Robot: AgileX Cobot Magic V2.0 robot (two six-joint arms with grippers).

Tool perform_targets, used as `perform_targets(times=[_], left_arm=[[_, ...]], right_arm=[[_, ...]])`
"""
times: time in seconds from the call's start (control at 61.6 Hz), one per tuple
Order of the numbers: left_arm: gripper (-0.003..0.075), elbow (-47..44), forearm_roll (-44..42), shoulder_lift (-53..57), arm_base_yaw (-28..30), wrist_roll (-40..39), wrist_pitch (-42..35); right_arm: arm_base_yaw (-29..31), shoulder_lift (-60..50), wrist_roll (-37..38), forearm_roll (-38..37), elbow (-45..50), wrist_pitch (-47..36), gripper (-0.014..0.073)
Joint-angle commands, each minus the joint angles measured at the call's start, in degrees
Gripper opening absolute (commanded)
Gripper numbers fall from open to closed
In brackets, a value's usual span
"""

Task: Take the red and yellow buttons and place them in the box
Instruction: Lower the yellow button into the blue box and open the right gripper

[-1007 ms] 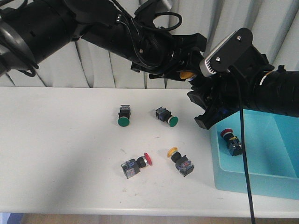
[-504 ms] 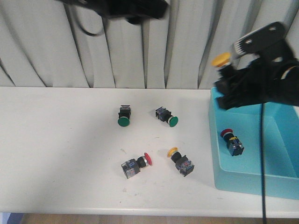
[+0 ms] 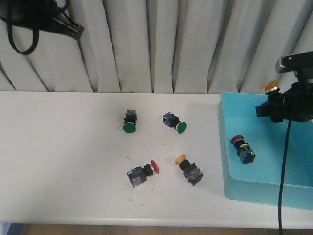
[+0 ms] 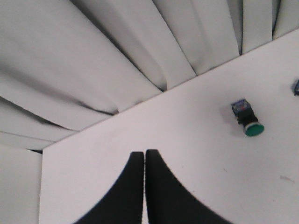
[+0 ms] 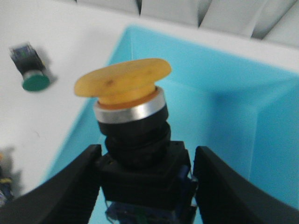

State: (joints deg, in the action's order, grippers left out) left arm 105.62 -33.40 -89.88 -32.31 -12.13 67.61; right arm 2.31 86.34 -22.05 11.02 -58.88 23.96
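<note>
My right gripper point(image 3: 272, 100) hangs over the far side of the turquoise box point(image 3: 264, 194), shut on a yellow button point(image 3: 269, 86) held cap-up. In the right wrist view the black fingers point(image 5: 74, 182) clamp the yellow button point(image 5: 122, 85) by its black body above the box point(image 5: 224, 74). A red button point(image 3: 243, 147) lies inside the box. On the table lie another red button point(image 3: 142, 172) and another yellow button point(image 3: 190, 169). My left gripper point(image 4: 144, 155) is shut and empty, high over the table's far left.
Two green buttons point(image 3: 129, 121) point(image 3: 175, 122) lie mid-table; one green button point(image 4: 247, 119) shows in the left wrist view. A pleated grey curtain point(image 3: 161, 44) backs the table. The left arm point(image 3: 39, 19) is at the upper left corner.
The two arms have parted from the middle. My right gripper carried the yellow button rightward over the box, and my left arm swung away to the upper left.
</note>
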Motion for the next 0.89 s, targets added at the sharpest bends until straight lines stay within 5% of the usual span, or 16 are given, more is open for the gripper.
perform_targets(times=[0.0, 0.309, 0.487, 0.877], left_arm=[[-0.0008, -2.4, -2.3, 1.8, -0.2, -3.2, -4.2], [-0.0008, -9.0, -2.3, 1.8, -0.2, -5.4, -6.2], [-0.0008, -9.0, -2.3, 1.8, -0.2, -5.8, -6.2], [-0.0007, -9.0, -2.2, 1.8, -0.2, -5.9, -5.9]], right_arm=[[0.4, 2.4, 2.1, -3.1, -1.8, -4.2, 0.0015], [0.7, 15.2, 16.1, -13.6, -1.8, -9.8, 0.0022], [2.7, 19.4, 22.0, -13.4, -4.1, -9.2, 0.0047], [2.6, 27.1, 14.8, -8.0, -14.0, 4.9, 0.0384]])
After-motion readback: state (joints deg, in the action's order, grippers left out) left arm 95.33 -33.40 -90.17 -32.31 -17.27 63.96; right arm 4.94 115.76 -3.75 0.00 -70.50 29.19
